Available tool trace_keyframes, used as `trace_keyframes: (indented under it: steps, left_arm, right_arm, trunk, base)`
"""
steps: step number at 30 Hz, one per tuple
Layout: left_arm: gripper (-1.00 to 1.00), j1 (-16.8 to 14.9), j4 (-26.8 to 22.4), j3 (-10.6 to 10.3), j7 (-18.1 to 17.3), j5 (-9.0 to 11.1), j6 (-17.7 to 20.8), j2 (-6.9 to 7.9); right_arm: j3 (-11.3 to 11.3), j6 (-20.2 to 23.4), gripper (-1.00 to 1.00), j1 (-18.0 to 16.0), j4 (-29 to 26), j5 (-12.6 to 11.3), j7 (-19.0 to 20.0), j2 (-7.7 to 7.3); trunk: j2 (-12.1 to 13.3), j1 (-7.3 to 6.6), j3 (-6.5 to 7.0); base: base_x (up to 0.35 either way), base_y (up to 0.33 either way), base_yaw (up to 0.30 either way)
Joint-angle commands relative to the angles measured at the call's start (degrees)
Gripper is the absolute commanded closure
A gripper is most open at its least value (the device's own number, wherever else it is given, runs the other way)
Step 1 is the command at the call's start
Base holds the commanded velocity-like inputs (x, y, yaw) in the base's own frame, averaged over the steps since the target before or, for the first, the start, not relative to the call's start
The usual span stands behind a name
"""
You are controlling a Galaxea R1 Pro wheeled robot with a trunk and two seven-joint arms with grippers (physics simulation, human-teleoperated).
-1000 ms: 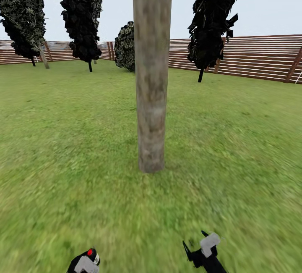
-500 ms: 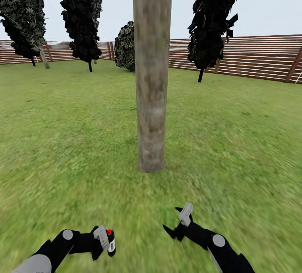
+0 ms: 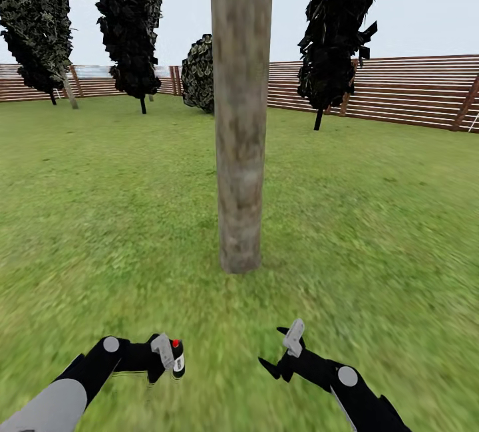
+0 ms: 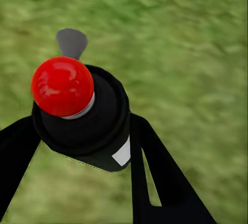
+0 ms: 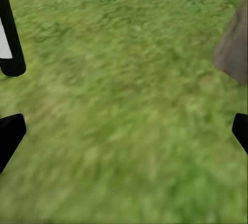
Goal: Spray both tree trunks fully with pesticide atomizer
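One pesticide atomizer (image 3: pixel 176 357), dark with a red dot on top, sits pinched in your left pincer (image 3: pixel 166 359), low over the grass (image 3: pixel 100 219). Your right pincer (image 3: pixel 283 352) is spread and holds nothing. The tree trunk (image 3: pixel 241 153) stands ahead, apart from both. Spray from here and the mist may fall short onto the lawn; a loose pinch could drop the bottle.
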Motion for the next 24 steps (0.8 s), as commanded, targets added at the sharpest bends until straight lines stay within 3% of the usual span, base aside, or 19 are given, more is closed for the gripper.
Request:
trace_keyframes:
  steps: [1,6,7,11,12,24]
  left_arm:
    - [1.00,-0.33,-0.33,-0.03,-0.33,-0.33,0.33,-0.06]
    - [1.00,-0.50,-1.93,-0.64,-1.92,-1.96,1.96,-0.39]
    - [1.00,-0.50,-10.87,-2.03,-26.23,-5.31,3.27,-0.40]
    - [1.00,-0.50,-10.94,-5.65,-26.67,-5.34,3.58,-0.44]
    - [1.00,-0.50,-10.95,-5.95,-26.70,-5.32,3.78,-0.49]
    - [1.00,-0.63,-11.37,-6.46,-26.65,-5.41,5.44,-3.37]
  right_arm:
    - [0.02,0.02,-1.00,-0.01,-0.01,0.33,0.33,0.16]
    - [0.10,0.11,-1.00,-0.71,0.00,1.93,1.94,1.12]
    - [0.10,0.11,-1.00,-0.86,0.03,8.12,12.19,1.23]
    - [0.10,0.17,-1.00,-1.20,0.12,8.13,12.59,1.54]
    - [0.10,0.19,1.00,-1.22,0.18,8.13,12.63,1.60]
    - [0.42,0.21,1.00,-1.24,0.41,8.47,12.69,1.73]
  trunk:
    - [0.00,0.00,0.00]
    - [0.00,0.00,0.00]
    - [0.00,0.00,0.00]
    - [0.00,0.00,0.00]
    - [0.00,0.00,0.00]
    - [0.00,0.00,0.00]
  base:
    - [0.000,0.000,0.000]
    - [0.000,0.000,0.000]
    - [0.000,0.000,0.000]
    - [0.000,0.000,0.000]
    - [0.000,0.000,0.000]
    - [0.000,0.000,0.000]
